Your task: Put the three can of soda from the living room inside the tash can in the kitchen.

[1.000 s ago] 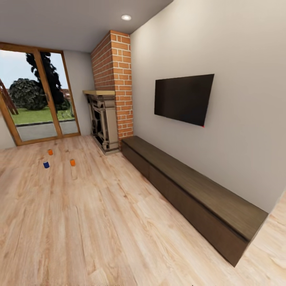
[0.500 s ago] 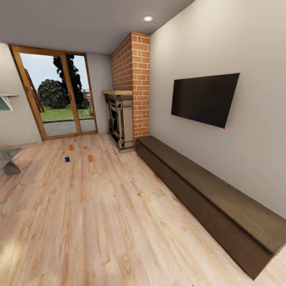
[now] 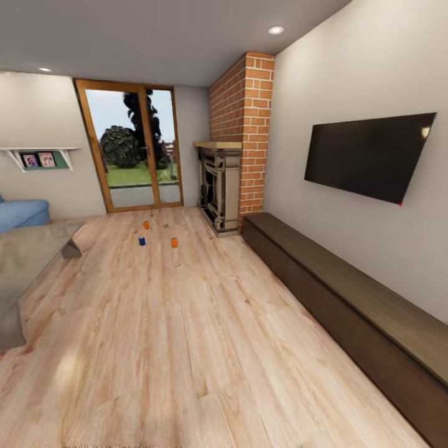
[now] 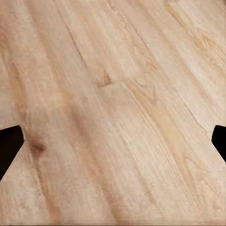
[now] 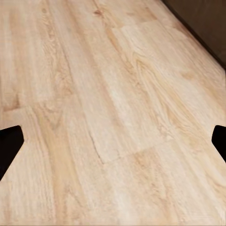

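Left wrist view shows your left claw (image 4: pixel 113 141) with its two black fingertips (image 4: pixel 9 148) spread to opposite edges of the picture, released and holding nothing, with only the light wood plank floor (image 4: pixel 113 94) between them. Your right claw (image 5: pixel 113 141) looks the same: black fingertips (image 5: pixel 9 148) wide apart and empty above the same planks, with the dark edge of the long, low dark-brown wooden cabinet (image 5: pixel 202 23) just in the corner of that picture. From the head camera, that cabinet (image 3: pixel 348 298) runs along the pale wall on your right, under a flat black wall-mounted television (image 3: pixel 370 155). Past its far end stand the ornate grey stone fireplace (image 3: pixel 219 186) and the red brick chimney column (image 3: pixel 246 130). The three soda cans stand upright on the floor well ahead of you, far out of reach, in front of the wood-framed glass doors (image 3: pixel 134 146): the farther bright orange can (image 3: pixel 146 224), the dark blue can (image 3: pixel 142 241) nearer and slightly to its left, and the second bright orange can (image 3: pixel 174 242) to the right of the blue one, all apart from each other. At your left you have a grey low table (image 3: pixel 25 261), a blue sofa (image 3: pixel 22 213) behind it, and a white wall shelf with small framed pictures (image 3: pixel 38 158).
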Controlling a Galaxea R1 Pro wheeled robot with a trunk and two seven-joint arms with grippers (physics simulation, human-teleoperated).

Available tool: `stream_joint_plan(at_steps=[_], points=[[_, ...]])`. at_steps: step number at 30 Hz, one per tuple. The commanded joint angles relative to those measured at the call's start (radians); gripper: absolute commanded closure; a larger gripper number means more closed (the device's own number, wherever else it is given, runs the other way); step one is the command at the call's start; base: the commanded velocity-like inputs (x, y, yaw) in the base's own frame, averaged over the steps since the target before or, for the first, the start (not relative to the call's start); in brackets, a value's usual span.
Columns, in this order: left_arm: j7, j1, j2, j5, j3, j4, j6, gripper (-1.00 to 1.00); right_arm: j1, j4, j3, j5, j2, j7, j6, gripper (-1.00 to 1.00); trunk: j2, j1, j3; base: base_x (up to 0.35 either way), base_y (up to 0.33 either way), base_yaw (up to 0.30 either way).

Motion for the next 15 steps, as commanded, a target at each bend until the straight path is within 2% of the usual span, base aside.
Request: stream_joint_plan(at_steps=[1, 15], points=[[0.000, 0.000, 0.000, 0.000, 0.000, 0.000, 0.000, -1.00, 0.000, 0.000, 0.000, 0.000, 0.000, 0.000, 0.000, -1.00, 0.000, 0.000, 0.000, -0.013, 0.284, 0.255], [0.000, 0.000, 0.000, 0.000, 0.000, 0.000, 0.000, -1.00, 0.000, 0.002, 0.001, 0.000, 0.000, 0.000, 0.000, -1.00, 0.000, 0.000, 0.000, 0.011, 0.287, 0.255]])
